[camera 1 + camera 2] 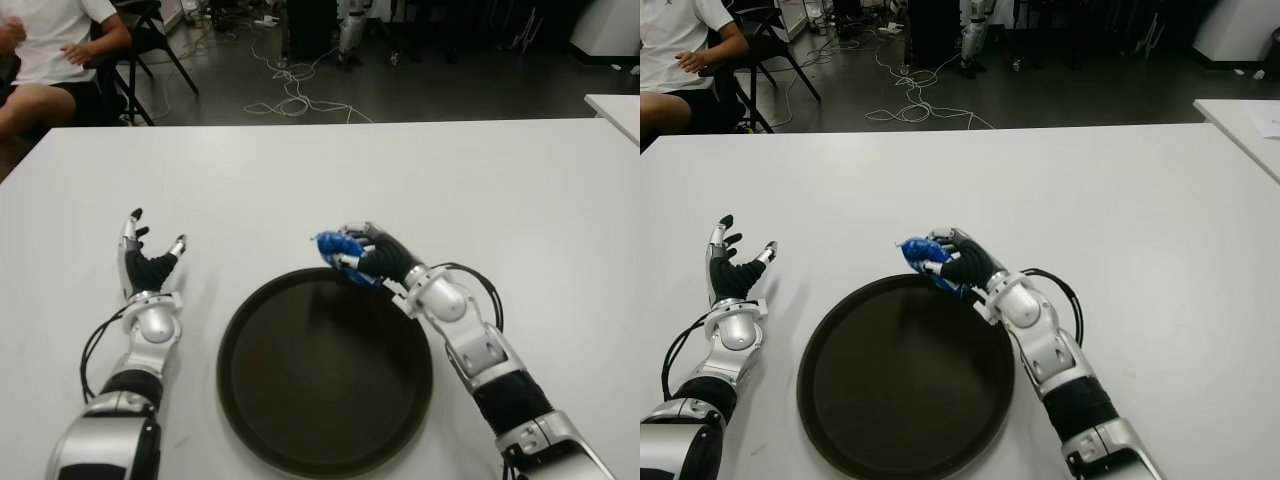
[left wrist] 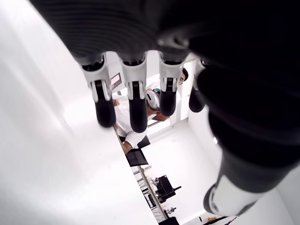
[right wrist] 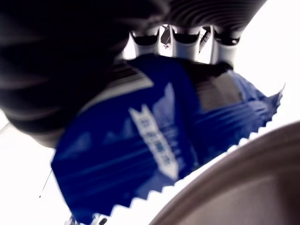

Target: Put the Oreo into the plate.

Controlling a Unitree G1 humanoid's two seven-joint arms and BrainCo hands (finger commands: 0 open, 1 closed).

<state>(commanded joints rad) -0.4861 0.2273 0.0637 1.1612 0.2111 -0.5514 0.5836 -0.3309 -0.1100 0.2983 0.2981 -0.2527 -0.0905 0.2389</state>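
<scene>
A blue Oreo packet (image 1: 338,250) is clasped in my right hand (image 1: 362,256), whose fingers curl around it. The hand holds it just above the far rim of the round dark brown plate (image 1: 325,375), which sits on the white table near me. In the right wrist view the packet (image 3: 159,150) fills the frame, with its serrated edge over the plate's rim (image 3: 243,187). My left hand (image 1: 150,262) shows to the left of the plate, fingers spread and holding nothing.
The white table (image 1: 330,180) stretches wide beyond the plate. A person in a white shirt (image 1: 45,50) sits on a chair past the table's far left corner. Cables (image 1: 290,95) lie on the floor behind. Another white table's corner (image 1: 615,105) shows at far right.
</scene>
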